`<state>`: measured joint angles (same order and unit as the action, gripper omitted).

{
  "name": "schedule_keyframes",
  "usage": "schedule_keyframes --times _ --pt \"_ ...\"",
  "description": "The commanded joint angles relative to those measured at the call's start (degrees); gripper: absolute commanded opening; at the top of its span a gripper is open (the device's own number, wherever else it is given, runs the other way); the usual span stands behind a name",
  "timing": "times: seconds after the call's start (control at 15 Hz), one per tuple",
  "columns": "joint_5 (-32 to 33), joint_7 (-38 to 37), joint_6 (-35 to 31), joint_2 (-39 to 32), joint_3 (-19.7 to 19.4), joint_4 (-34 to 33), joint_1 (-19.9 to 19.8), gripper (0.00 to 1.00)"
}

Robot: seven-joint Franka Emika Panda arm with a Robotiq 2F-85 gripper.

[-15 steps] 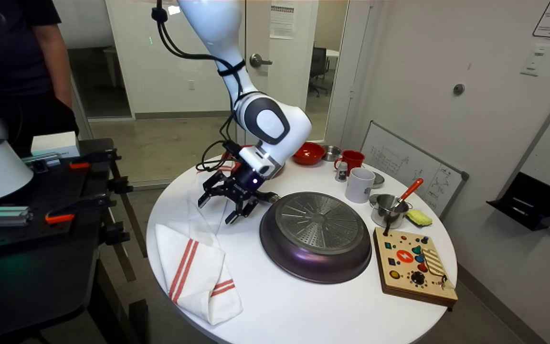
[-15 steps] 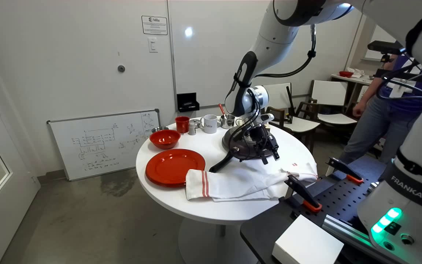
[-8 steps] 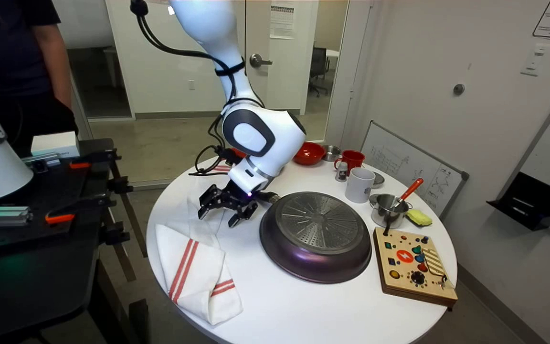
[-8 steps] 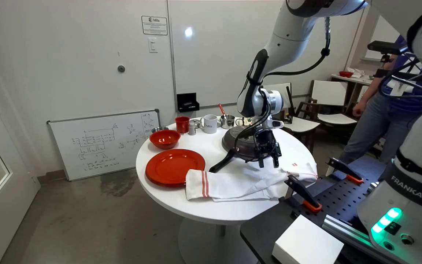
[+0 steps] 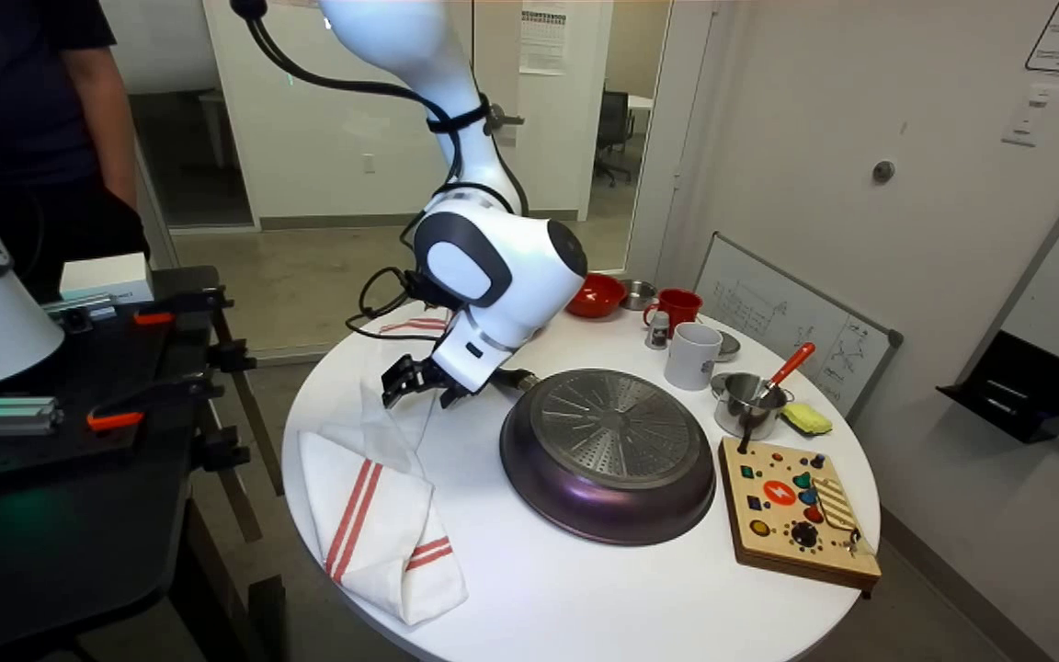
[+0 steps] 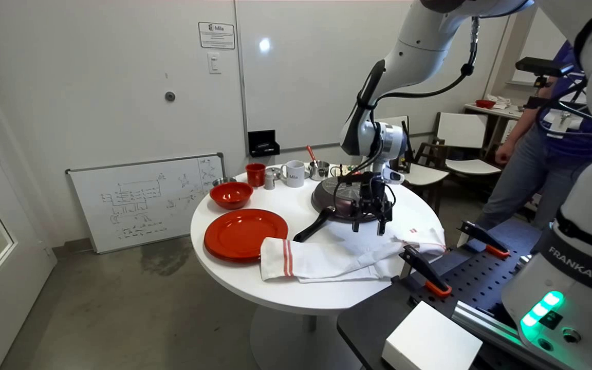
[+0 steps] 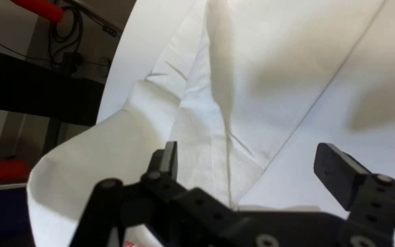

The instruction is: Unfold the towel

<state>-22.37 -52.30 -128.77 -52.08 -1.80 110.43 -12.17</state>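
Gripper (image 7: 250,168) is spread wide above the towel (image 5: 373,515): one finger over fabric, the other past its edge over bare table (image 5: 585,607) (contact with the towel? can't tell). Towel runs along the table's rim, crumpled and partly doubled over. In an exterior view, one striped end overlaps the red plate (image 6: 244,234). Pan (image 5: 617,432) lies bottom up near the towel.

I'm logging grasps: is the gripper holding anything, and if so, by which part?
Nothing is held. In the wrist view the gripper is open, its jaws wide apart, and the towel is not pinched between them.
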Motion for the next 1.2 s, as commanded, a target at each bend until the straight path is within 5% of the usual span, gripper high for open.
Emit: schedule_keyframes --times 0.0,0.4,1.13 --pt "-3.65 8.23 2.42 1.78 1.61 1.17 -0.11 1.0" --pt "-2.65 11.89 12.89 1.33 -0.09 0.94 3.05 1.0" --pt "-4.17 14.31 5.84 -1.87 -2.19 5.67 5.39 1.0"
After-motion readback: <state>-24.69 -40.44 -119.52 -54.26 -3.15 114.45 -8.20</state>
